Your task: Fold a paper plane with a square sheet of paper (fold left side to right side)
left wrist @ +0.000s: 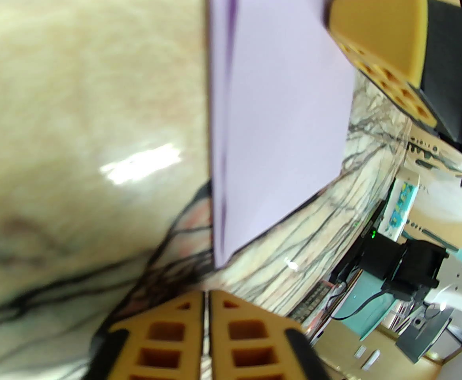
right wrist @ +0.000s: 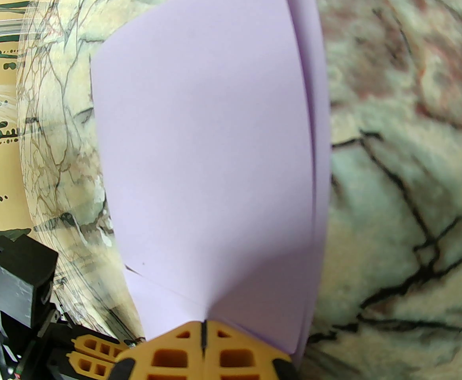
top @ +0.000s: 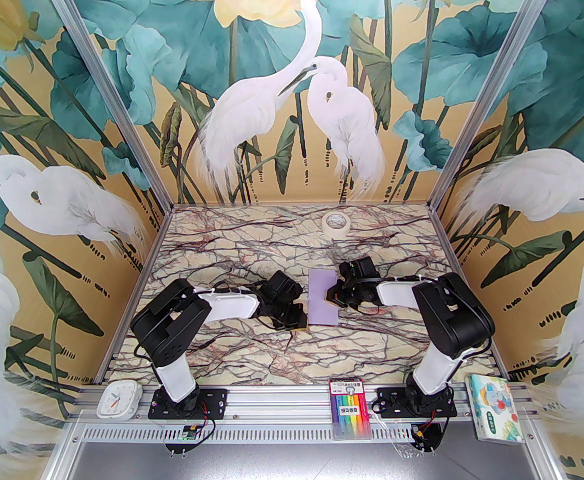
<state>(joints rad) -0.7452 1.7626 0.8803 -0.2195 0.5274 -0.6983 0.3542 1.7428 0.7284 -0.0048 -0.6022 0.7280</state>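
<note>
The square sheet of paper (top: 322,298) lies folded double mid-table (top: 221,353), its layered edges slightly out of line. The right gripper (right wrist: 204,325) is closed, pressing on top of the sheet near its right edge. The left gripper (left wrist: 207,295) sits just off the sheet's near left corner, jaws nearly together and holding nothing. A tape roll (top: 336,224) stands well beyond the sheet's far edge, with bare marble around the sheet.
</note>
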